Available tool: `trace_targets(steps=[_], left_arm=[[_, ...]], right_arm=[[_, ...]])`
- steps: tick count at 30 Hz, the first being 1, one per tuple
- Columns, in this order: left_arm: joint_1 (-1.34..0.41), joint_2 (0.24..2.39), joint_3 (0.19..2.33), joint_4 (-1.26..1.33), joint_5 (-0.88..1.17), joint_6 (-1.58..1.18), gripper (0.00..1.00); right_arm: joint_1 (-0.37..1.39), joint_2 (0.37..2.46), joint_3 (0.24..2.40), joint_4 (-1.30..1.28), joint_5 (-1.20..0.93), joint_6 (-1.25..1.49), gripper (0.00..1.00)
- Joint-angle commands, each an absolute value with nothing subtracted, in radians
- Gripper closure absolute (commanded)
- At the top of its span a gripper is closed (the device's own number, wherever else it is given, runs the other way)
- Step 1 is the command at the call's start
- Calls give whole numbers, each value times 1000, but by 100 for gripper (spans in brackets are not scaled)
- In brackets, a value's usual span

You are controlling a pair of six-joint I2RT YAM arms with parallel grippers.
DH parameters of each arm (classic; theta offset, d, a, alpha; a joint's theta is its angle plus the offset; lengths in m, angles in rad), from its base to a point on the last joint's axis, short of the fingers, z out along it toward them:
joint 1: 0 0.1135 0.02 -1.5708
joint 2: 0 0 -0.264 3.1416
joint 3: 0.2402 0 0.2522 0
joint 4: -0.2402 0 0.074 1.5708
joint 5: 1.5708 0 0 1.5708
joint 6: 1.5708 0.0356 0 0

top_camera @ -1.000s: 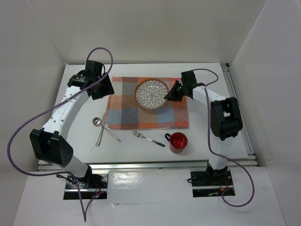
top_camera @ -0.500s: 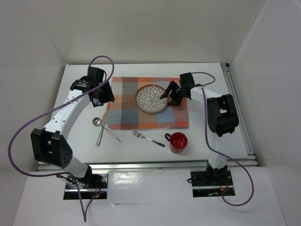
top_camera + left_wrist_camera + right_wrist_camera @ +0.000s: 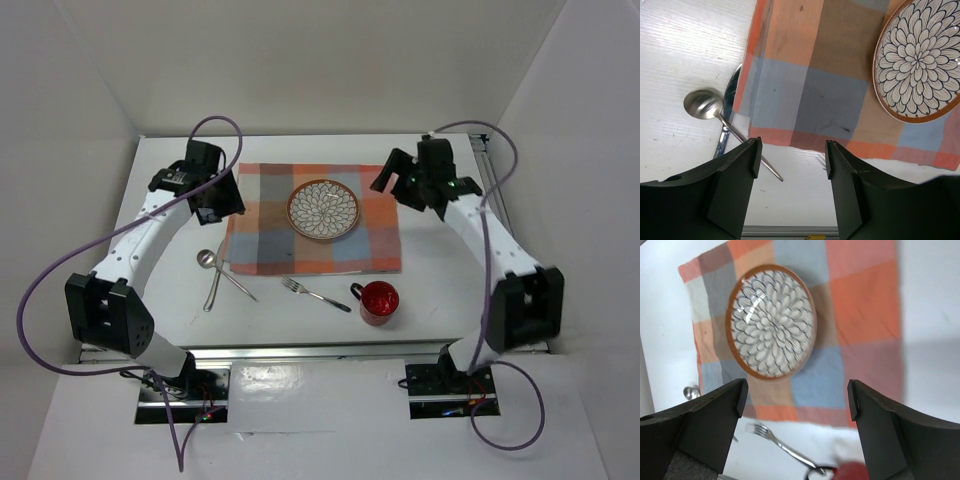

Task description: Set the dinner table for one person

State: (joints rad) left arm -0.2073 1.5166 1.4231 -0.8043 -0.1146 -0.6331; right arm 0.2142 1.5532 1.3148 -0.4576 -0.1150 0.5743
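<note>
The right gripper [image 3: 390, 182] has backed off to the far right corner of the checked placemat [image 3: 270, 250], its jaws spread wide and holding nothing. A second ago they sat against the right rim of the patterned plate [image 3: 323, 210]. Over that second the plate has slipped a little toward the near side, and it now rests flat and free on the far middle of the placemat, touched by neither arm. The left gripper [image 3: 222, 202] has barely moved and hovers at the placemat's left edge, its jaws moderately parted and empty. The white counter [image 3: 450, 280] lies under the placemat and reaches well beyond it on every side. It also carries everything not yet arranged. A spoon [image 3: 207, 259] lies crossed over a second utensil [image 3: 212, 292], possibly a knife, just off the placemat's near left corner. A fork [image 3: 315, 294] lies just past the near edge, and a red mug [image 3: 379, 300] stands off the near right corner. With the plate let go, that part of the setting looks finished. By this reading, the remaining work is to bring the cutlery up beside the plate and find the mug its place. The crossed spoon and utensil may be awkward to pick up singly.
</note>
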Motion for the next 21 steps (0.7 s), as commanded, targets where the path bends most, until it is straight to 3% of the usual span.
trace_targets(steps=[1,9,18,21], left_arm=[[-202,1500,1460,-773,-98,-640,30],[-213,1522,1470,-773,-89,-640,30],[-213,1522,1470,-773,-89,-640,30],[-213,1513,1470,-773,-89,-640,30]], right_arm=[[206,1367,1139,-638,-17,569,7],[353,975,830,-871,-28,894,9],[494,908,747,-956,-2,1066,20],[518,926,723,-940,9,1077,28]])
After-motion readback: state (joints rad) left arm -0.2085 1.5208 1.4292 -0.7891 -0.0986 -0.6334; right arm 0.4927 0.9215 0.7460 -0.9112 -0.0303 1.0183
